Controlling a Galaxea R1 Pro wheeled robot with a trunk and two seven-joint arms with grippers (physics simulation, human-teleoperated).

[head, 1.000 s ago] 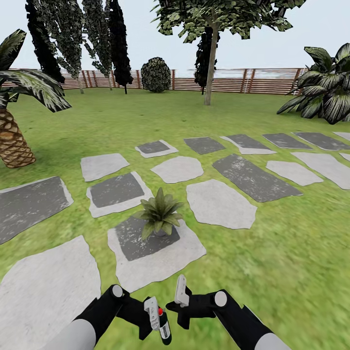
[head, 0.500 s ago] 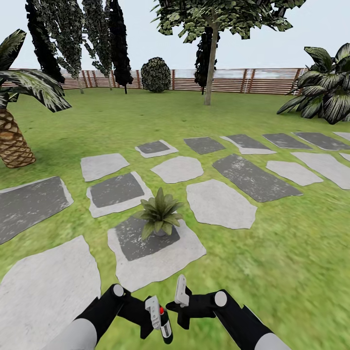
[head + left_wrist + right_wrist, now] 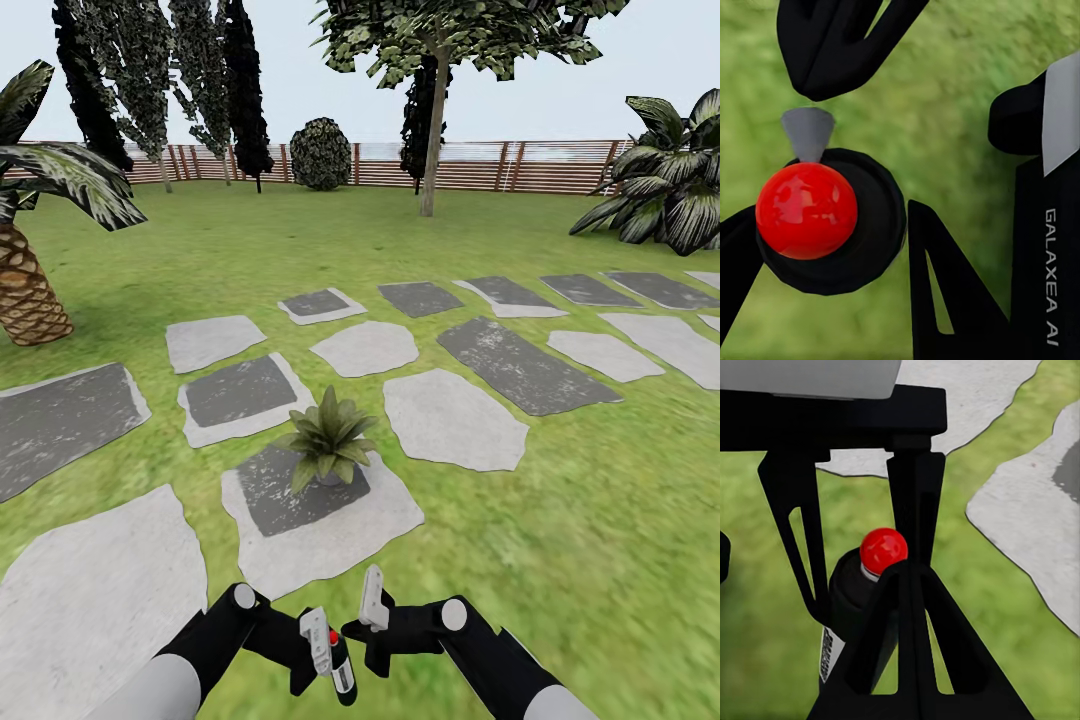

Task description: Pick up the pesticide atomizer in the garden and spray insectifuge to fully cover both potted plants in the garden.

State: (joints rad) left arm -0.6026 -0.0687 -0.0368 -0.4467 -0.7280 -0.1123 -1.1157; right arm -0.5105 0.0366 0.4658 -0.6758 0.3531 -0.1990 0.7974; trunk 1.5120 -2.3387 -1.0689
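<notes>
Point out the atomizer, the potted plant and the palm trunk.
atomizer (image 3: 341, 672), head view, dark body
potted plant (image 3: 328, 432), head view, leaf rosette
palm trunk (image 3: 28, 290), head view, scaly bark

The atomizer (image 3: 337, 668), dark-bodied with a red spot on top, sits clamped between the left claw's (image 3: 325, 662) fingers. One potted plant (image 3: 327, 436), a green rosette in a grey pot, stands upright on a slab well ahead of that claw.

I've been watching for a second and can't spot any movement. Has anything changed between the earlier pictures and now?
Almost nothing. The left gripper still holds the pesticide atomizer, which may have shifted by a hair. The right gripper stays beside it, shut with nothing in it. The potted plant stands on the same stone slab, and the view has not moved.
</notes>
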